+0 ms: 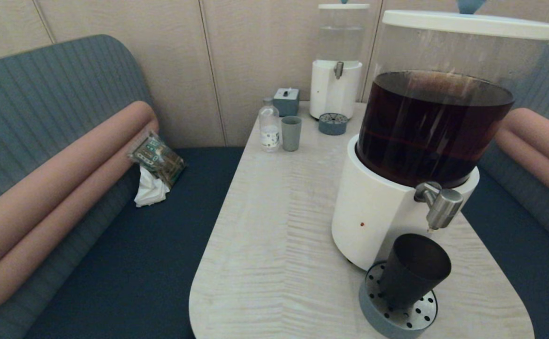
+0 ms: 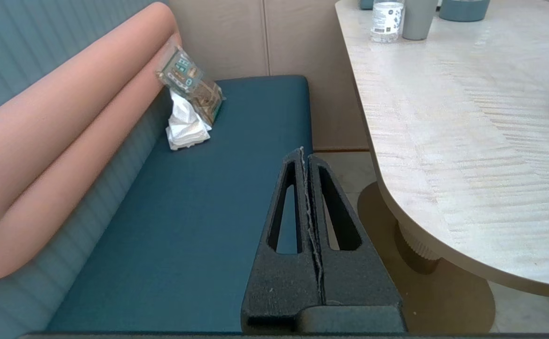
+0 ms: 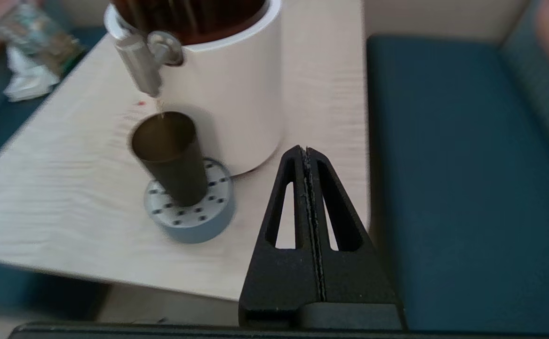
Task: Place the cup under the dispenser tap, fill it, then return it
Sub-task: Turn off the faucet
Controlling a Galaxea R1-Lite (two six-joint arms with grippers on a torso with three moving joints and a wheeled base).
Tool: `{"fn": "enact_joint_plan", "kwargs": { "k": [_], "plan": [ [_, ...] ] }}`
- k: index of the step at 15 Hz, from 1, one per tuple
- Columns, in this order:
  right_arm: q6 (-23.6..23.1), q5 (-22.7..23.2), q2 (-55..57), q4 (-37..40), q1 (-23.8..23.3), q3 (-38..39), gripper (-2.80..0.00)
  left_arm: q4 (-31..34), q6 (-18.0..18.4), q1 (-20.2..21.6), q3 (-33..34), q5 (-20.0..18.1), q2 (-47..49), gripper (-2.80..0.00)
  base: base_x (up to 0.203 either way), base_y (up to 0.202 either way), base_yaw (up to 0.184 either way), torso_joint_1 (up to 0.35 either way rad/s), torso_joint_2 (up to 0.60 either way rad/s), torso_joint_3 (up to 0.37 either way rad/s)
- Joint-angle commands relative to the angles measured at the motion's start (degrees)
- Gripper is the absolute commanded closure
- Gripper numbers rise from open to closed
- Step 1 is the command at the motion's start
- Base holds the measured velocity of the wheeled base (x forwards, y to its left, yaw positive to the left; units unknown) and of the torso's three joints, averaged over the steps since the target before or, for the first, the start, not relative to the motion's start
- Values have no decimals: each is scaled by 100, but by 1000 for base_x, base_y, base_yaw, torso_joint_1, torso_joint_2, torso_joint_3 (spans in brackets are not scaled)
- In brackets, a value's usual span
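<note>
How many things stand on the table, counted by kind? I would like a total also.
Dispensers: 2, dark-liquid dispenser, clear-liquid dispenser
Drip trays: 2, near, far
Cups: 2, black cup, grey-green cup
Bottles: 1
Small grey boxes: 1
Total: 8

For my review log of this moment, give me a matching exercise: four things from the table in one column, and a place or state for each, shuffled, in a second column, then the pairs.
Things:
1. black cup
2. pale grey-green cup
3. right gripper
4. packet with white tissue

Places or states:
A. lying on the blue bench seat
B. standing on the perforated drip tray under the steel tap
C. shut, empty, off the table's edge
D. beside the small clear bottle at the far end of the table

Pairs: 1-B, 2-D, 3-C, 4-A
</note>
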Motion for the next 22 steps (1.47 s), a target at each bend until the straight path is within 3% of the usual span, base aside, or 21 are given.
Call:
{"fn": "enact_joint_plan", "kwargs": {
  "k": [1,5,11,19,22],
  "plan": [
    [-162,-16,-463,-390,-107,510,0,-8,2,2,229,-3,0,0,0,0,0,0,0,0],
    [-888,-355,-1068,-2265,-236,1547,0,-8,2,2,229,-3,0,0,0,0,0,0,0,0],
    [-1338,-747,-1466,-3879,-241,2948,0,-8,2,2,229,-3,0,0,0,0,0,0,0,0],
    [-1620,-747,-2339,-4645,-245,4810,0,-8,2,2,229,-3,0,0,0,0,0,0,0,0],
    [-1488,-730,-2435,-4329,-245,4836,0,-8,2,2,229,-3,0,0,0,0,0,0,0,0]
  ]
}}
